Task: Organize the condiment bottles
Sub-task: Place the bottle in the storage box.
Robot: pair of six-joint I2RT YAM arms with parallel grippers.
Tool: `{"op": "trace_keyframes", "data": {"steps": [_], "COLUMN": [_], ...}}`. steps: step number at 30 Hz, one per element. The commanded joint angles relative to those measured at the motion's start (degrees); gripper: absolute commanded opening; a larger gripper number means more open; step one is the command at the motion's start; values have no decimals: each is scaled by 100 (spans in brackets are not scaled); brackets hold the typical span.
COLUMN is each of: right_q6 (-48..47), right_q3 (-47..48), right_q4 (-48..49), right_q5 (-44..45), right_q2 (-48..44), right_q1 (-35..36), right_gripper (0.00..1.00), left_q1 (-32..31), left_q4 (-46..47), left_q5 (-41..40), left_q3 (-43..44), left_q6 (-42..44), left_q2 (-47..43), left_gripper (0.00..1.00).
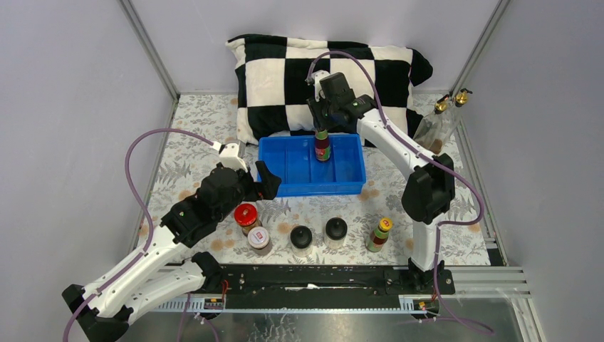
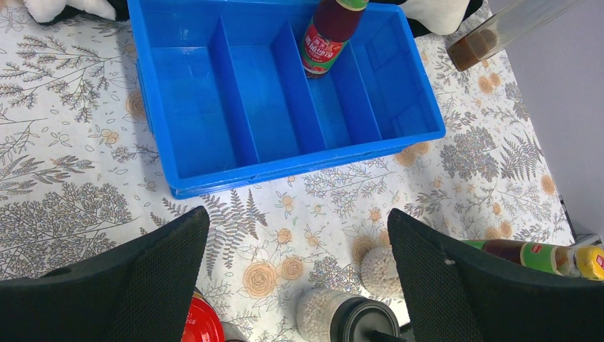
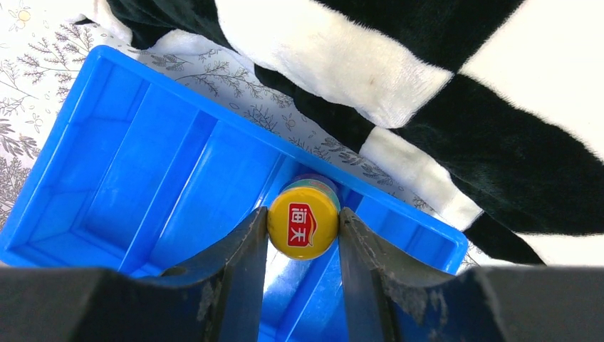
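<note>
Top view: my right gripper is clamped on the top of a yellow-capped sauce bottle, which hangs below the jaws inside the blue tray; I judge this the first placement. Outside the tray I count a second sauce bottle, two black-capped jars, one red-lidded jar, one white-lidded jar, two gold-spouted bottles. Left wrist: my left gripper gapes empty, tray beyond its tips. Right wrist: cap pinched between the jaws; the base may not be seated, so next I'd lower gently, release, lift straight up
</note>
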Motion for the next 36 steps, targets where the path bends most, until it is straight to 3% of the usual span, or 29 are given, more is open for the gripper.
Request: {"op": "trace_keyframes", "data": {"steps": [1,5,11,23,27,32,36], "right_q6": [37,50,81,501,844,1271,1478], "right_q3": [-130,-203,-230,-330,-946,-2417,-3283], "right_q4": [74,114,155,-57,-171,-175,-692], "right_q5": [-77,-18,20,765,1070,1203,1412], "right_q2": [-313,-361,-414,-1060,-1773,-3051,-3943], "right_q1": [54,47,47,49,47,52,56], "right_gripper": [49,63,71,74,74,75,75], "left_q1": [38,38,33,38,34,33,36], "left_q4": [-43,-41,-45,-109,-101,-121,-121], "left_q5": [-25,-10,-17,-54,-56,-58,-10], "left_q3": [-64,-49,-51,-6,-5,7,21], "left_q6": [-16,-15,-16,-16,-25,-37,-57], "left_q2": [-77,-68,-68,-86,-95,-54,-7], "left_gripper": [99,99,99,99,99,99,99]}}
